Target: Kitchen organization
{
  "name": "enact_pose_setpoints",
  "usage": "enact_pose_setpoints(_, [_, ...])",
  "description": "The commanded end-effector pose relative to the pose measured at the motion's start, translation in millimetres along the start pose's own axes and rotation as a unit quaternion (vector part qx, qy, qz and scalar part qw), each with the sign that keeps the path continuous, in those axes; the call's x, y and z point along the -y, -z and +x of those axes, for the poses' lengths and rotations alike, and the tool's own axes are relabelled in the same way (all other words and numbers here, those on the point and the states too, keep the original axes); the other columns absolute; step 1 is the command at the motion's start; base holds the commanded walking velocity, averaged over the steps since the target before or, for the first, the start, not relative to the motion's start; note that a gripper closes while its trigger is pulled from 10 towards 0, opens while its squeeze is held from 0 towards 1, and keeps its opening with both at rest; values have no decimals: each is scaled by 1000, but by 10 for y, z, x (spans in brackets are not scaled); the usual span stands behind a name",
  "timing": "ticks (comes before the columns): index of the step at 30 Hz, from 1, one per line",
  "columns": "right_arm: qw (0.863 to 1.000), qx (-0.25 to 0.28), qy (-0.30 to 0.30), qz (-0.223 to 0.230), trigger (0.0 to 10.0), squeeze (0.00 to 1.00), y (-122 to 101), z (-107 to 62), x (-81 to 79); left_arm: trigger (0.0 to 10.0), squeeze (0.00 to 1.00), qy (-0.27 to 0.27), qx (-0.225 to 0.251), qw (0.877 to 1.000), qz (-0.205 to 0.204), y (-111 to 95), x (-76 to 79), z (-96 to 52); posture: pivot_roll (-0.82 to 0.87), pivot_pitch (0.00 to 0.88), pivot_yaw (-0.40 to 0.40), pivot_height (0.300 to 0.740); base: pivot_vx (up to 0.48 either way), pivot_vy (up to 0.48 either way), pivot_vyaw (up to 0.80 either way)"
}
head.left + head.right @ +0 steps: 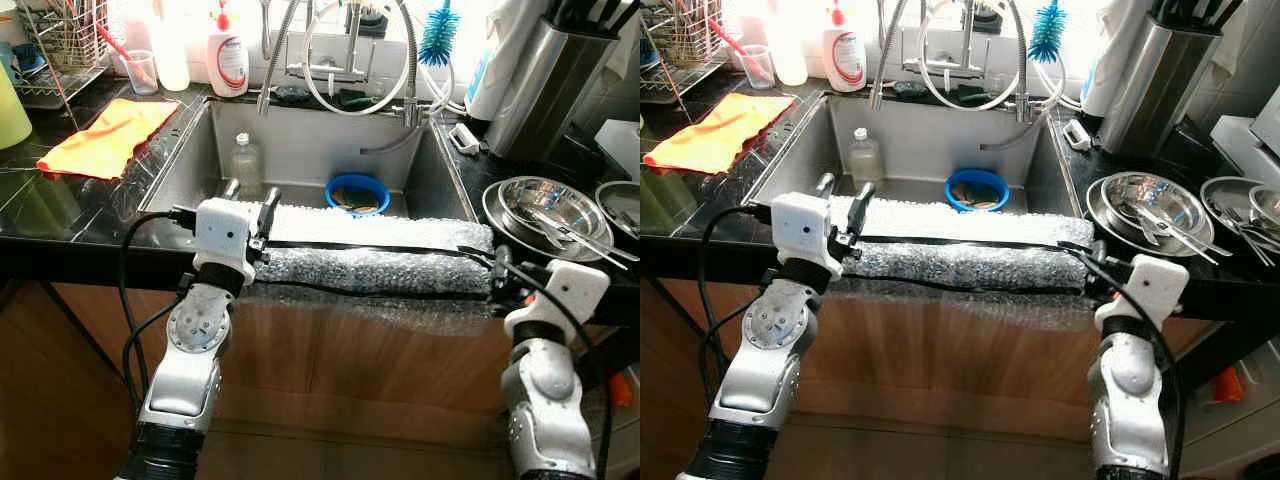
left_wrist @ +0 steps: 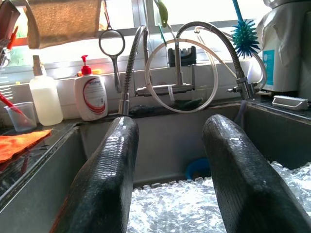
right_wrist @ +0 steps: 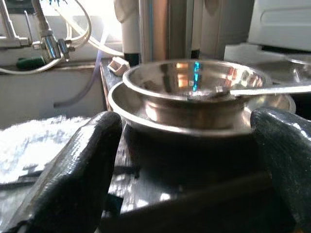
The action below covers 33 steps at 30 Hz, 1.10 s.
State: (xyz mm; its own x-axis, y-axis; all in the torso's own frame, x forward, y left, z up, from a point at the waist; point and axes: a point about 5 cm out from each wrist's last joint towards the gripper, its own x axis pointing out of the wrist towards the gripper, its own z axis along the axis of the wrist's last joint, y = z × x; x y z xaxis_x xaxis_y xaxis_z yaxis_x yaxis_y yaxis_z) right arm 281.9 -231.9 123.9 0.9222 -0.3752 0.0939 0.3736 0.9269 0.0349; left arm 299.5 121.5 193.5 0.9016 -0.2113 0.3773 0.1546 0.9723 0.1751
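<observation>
Right hand (image 3: 184,160) fingertips cropped before steel bowls (image 3: 194,97); spoon handle cut off

No wording can be read anywhere in these pictures. The white pump bottle (image 2: 90,96) behind the sink carries a label with a red swoosh and lines of small print, but the print is too blurred to make out. The blue and white label on the container (image 2: 269,62) by the blue brush is likewise too small and soft to read.
</observation>
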Motion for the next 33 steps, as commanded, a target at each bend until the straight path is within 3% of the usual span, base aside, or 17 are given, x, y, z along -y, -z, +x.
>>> enact_pose_setpoints(1, [1000, 5, 6, -7, 10000, 0, 1, 19, 26, 10000, 0, 10, -14, 1000, 8, 65, 11, -32, -31, 0, -72, 740, 0, 0, 0])
enact_pose_setpoints(7, [1000, 14, 7, -6, 10000, 0, -18, 56, 29, 10000, 0, -6, -56, 998, 28, 285, -185, -163, -28, 0, -68, 740, 0, 0, 0])
enact_pose_setpoints(19, [1000, 23, -12, -7, 10000, 0, -31, 39, -55, 10000, 0, -10, -48, 998, 26, 255, -166, -159, -24, 0, -74, 740, 0, 0, 0])
enact_pose_setpoints(23, [1000, 21, -11, -5, 10000, 0, 3, -43, -39, 10000, 0, -20, -43, 998, 31, 238, -217, -183, -24, 0, -79, 740, 0, 0, 0])
enact_pose_setpoints(25, [1000, 3, -15, -10, 10000, 0, 122, -230, -8, 10000, 0, -41, -38, 998, 40, 223, -320, -238, -22, 0, -79, 740, 0, 0, 0])
enact_pose_setpoints(27, [1000, 6, -15, -19, 10000, 0, 126, -254, 1, 10000, 0, -45, -40, 998, 37, 224, -333, -245, -21, 0, -79, 740, 0, 0, 0])
enact_pose_setpoints(33, [999, 31, -6, -19, 10000, 0, 14, -167, 26, 10000, 0, -39, -39, 998, 35, 222, -300, -245, -28, 0, -80, 740, 0, 0, 0])
